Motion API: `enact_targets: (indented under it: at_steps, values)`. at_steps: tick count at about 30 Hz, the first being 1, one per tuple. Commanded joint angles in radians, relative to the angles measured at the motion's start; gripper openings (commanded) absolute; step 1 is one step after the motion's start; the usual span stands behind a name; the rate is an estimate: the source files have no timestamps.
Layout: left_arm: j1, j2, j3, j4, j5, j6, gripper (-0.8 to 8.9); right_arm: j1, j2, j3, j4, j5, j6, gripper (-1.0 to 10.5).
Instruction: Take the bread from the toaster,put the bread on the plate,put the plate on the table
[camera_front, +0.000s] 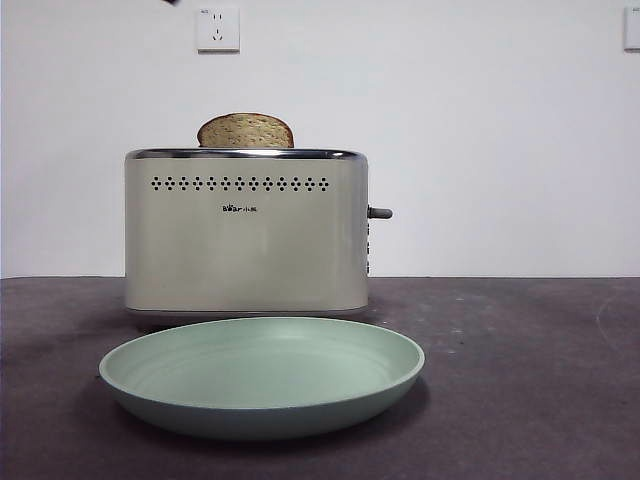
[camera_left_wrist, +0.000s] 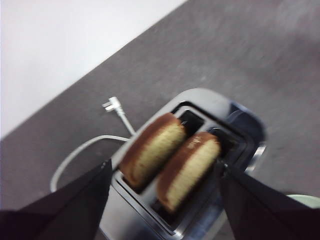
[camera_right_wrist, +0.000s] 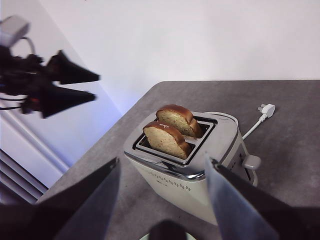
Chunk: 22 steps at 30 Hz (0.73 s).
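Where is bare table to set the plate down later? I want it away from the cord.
Bare table lies on the lever side of the toaster, beside the plate. Behind the toaster the cord and plug crowd it.

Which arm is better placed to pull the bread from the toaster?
Left, probably. Its open tool hangs tilted toward the toaster, its jaws still well above the slices; the right tool sits farther back.
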Motion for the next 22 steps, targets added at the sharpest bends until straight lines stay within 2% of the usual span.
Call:
enact_targets:
  at_steps: [1,16,22]
  values:
    - [-0.032,0.045,0.011,0.036,-0.072,0.053,3.47,0.003,0.005,0.004,-0.002,-0.003,-0.010,2.8]
    - [-0.097,0.216,0.011,0.027,-0.081,0.063,3.45,0.004,0.005,0.004,-0.118,0.000,-0.042,2.8]
    - [-0.097,0.255,0.011,0.008,-0.033,0.065,3.45,0.004,0.005,0.004,-0.137,0.001,-0.044,2.8]
